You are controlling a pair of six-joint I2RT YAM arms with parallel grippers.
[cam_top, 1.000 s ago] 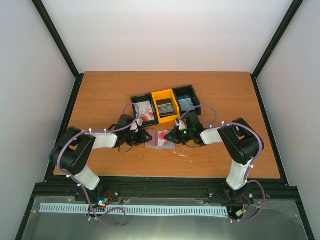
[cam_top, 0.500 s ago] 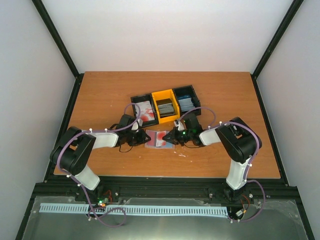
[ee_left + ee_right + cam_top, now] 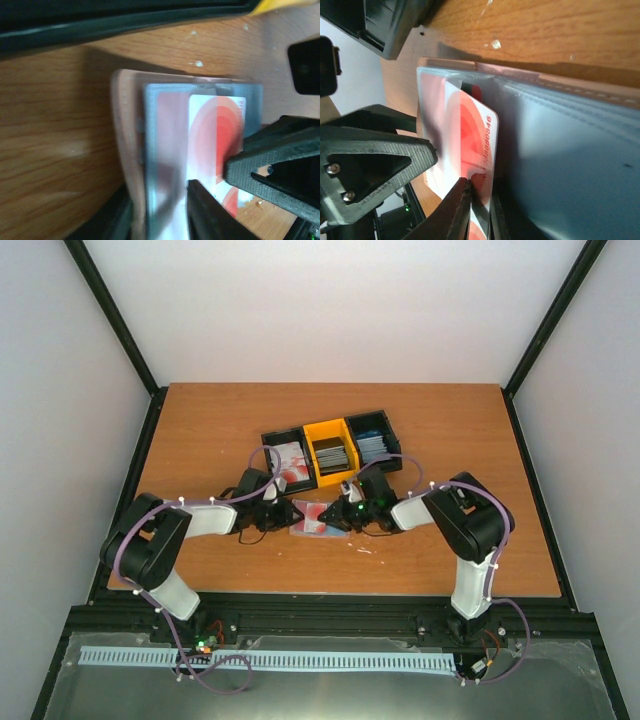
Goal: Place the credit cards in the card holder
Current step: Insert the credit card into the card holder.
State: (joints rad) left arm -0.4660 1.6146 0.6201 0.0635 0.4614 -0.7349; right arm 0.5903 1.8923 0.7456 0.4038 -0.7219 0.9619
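Note:
A pink card holder (image 3: pixel 308 519) with clear sleeves lies open on the table between my two grippers. My left gripper (image 3: pixel 284 517) is partly open at the holder's left edge (image 3: pixel 131 150), one finger (image 3: pixel 210 215) on top of the sleeve. My right gripper (image 3: pixel 336 514) is shut on a white credit card with red blotches (image 3: pixel 476 135). The card's far end sits partly inside a sleeve of the holder (image 3: pixel 570 160). The card also shows in the left wrist view (image 3: pixel 216 132). More credit cards lie in the trays behind.
Three joined trays stand just behind the holder. The black one (image 3: pixel 268 440) has white and red cards, the yellow one (image 3: pixel 322 428) has dark cards, and the other black one (image 3: pixel 390 430) has blue cards. The wooden table (image 3: pixel 200 430) ends in black frame rails.
My right gripper has moved left with the white and red card, bringing it over the holder and partly into a sleeve. My left gripper has stayed on the holder.

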